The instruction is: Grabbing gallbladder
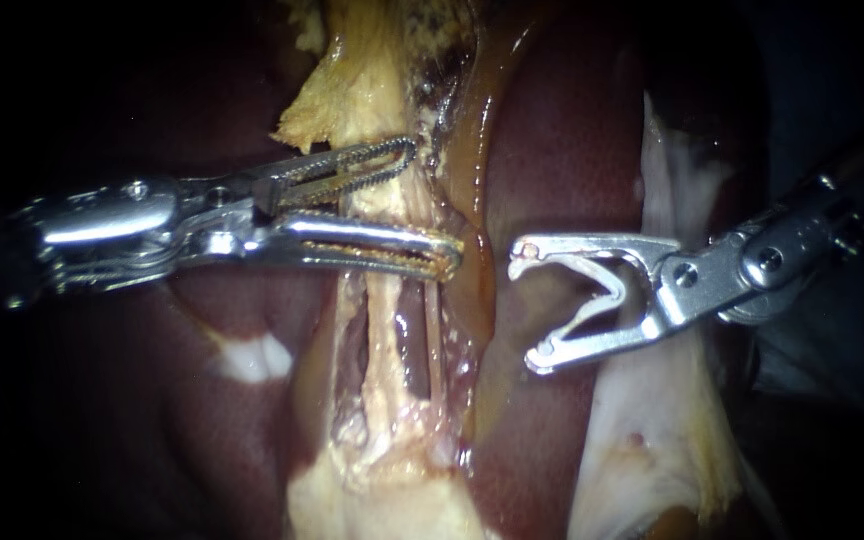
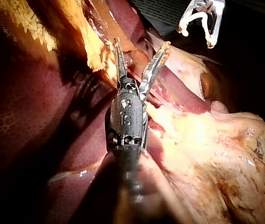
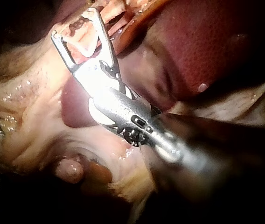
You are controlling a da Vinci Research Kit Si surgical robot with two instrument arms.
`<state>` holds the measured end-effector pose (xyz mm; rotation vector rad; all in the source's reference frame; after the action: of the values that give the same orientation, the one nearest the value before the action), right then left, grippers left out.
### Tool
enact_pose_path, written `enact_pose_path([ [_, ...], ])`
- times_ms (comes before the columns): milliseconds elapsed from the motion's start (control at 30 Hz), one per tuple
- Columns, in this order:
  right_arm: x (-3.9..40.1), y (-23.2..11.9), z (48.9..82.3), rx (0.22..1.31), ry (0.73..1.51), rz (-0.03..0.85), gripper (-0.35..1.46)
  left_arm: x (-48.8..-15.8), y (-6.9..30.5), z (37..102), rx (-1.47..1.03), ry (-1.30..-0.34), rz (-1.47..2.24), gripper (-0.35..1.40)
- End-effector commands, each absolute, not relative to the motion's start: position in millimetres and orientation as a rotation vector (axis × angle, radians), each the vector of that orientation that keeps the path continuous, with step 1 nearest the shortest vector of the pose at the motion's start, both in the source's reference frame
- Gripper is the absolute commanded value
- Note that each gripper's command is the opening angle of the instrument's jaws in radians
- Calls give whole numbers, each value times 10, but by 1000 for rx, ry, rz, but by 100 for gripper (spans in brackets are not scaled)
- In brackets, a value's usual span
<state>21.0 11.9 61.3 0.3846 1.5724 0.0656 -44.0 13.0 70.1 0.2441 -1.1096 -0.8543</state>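
A strip of pale yellow gallbladder tissue [image 1: 377, 100] runs down the middle of the endoscope view, between dark red lobes of liver [image 1: 572, 150]. My left instrument [image 1: 432, 205] has its jaws open, both lying across this strip, with a clear gap between them. In the left wrist view the same open jaws [image 2: 141, 46] stand over reddish tissue beside the yellow mass [image 2: 216, 154]. My right instrument [image 1: 529, 305] hangs open over the liver, to the right of the strip and apart from it. Its open jaws [image 3: 74, 23] hold a white clip.
Two thin tubes [image 1: 397, 330] run lengthwise in the strip just below the left jaws. An amber band of tissue [image 1: 474, 200] borders the strip on the right. A pale white sheet [image 1: 672, 420] lies under the right instrument's shaft.
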Motion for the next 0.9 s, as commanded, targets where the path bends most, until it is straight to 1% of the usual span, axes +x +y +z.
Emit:
enact_pose_path([
  [33, 210, 120, 613, 385, 1573, 66, 49, -440, 130, 701, 245, -1110, -854, 74],
  [267, 209, 120, 613, 385, 1573, 65, 49, -433, 121, 685, 263, -1119, -824, 74],
  [433, 209, 120, 613, 385, 1573, 65, 49, -412, 108, 656, 276, -1123, -816, 74],
  [533, 209, 120, 613, 385, 1573, 65, 49, -394, 106, 637, 291, -1125, -811, 72],
  [700, 209, 121, 615, 384, 1572, 66, 49, -367, 125, 597, 283, -1113, -825, 71],
  [900, 209, 121, 615, 384, 1572, 66, 49, -352, 156, 564, 242, -1148, -840, 67],
])
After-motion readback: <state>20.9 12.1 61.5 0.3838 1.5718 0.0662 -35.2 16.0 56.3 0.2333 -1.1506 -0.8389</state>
